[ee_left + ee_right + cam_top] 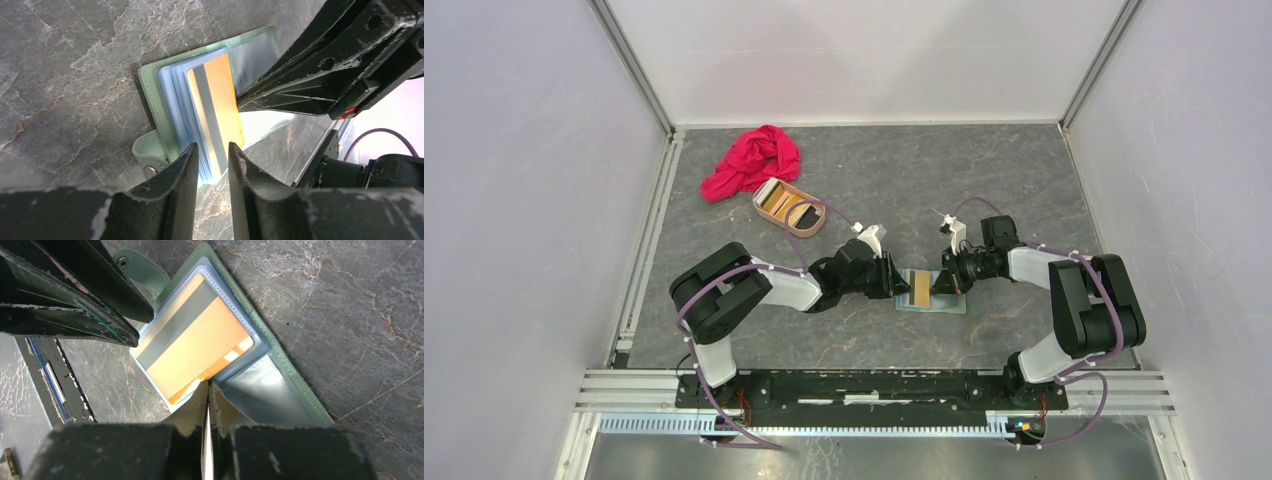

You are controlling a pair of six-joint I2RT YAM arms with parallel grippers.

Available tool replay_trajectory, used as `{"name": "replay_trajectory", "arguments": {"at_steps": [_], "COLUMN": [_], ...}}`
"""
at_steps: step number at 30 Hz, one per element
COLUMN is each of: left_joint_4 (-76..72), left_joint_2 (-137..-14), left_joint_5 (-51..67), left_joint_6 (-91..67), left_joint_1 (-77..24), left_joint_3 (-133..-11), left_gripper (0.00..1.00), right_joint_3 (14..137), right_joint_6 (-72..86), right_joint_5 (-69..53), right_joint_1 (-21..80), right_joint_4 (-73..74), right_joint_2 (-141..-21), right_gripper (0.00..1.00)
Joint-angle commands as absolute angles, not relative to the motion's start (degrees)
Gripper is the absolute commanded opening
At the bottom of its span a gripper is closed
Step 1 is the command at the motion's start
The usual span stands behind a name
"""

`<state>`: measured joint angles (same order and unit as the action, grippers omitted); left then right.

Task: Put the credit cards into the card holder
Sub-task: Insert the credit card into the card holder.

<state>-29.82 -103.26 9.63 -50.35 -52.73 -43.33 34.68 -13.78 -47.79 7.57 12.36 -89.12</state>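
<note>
Pressing at edge of orange card [192, 342], right gripper [207, 386] clenched; left gripper [212, 148] parted over the card holder [949, 304] lying open between both — one card nearly pocketed, other cards [777, 203] wait in tray [816, 229]

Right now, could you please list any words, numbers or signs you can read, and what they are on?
None can be read.
The card shows only a plain grey stripe, no print.
The holder bears no lettering.
The tray and red cloth in the top view are too small to tell.
</note>
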Motion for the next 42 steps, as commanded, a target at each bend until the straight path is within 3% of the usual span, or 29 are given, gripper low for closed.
{"name": "replay_trajectory", "arguments": {"at_steps": [1,27,42], "left_joint_4": [-30.4,-35.1,-38.8], "left_joint_2": [-103.8,-102.3,-102.7], "left_joint_5": [10.1,13.4,16.9], "left_joint_6": [-53.1,-54.8,-56.2], "left_joint_1": [-52.5,-52.6,-52.6], "left_joint_3": [-44.4,-43.4,-45.4], "left_gripper": [0.36,0.33,0.31], "right_joint_3": [34.8,35.0,34.5], "right_joint_6": [-15.6,-15.7,-17.1], "right_joint_5": [-42.4,-42.6,-42.3], "right_joint_1": [7.8,7.7,7.3], "right_joint_4": [11.8,12.0,11.8], "right_joint_2": [-91.3,-91.0,-85.1], "right_gripper": [0.07,0.07,0.12]}}
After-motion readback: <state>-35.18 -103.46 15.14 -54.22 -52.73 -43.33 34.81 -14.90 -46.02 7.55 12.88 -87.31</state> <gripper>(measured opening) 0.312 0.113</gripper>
